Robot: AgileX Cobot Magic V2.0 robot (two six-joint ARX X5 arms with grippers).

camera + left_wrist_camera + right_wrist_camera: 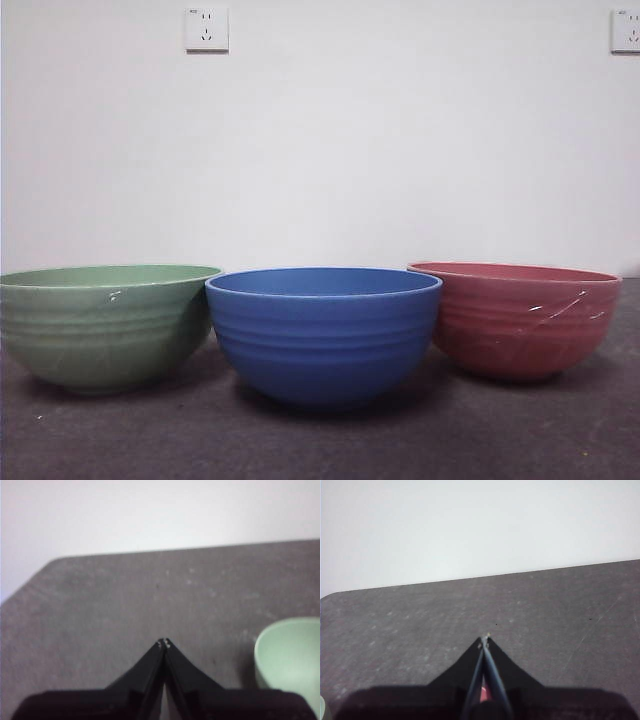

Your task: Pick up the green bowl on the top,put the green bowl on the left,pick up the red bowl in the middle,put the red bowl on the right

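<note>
No text, label, brand or number could be read anywhere. The wall socket [206, 29] at the upper left of the front view carried a tiny dark mark in its top corner, too small to make out, and the second socket [626, 30] at the upper right edge had the same. The three bowls bore no lettering.
</note>
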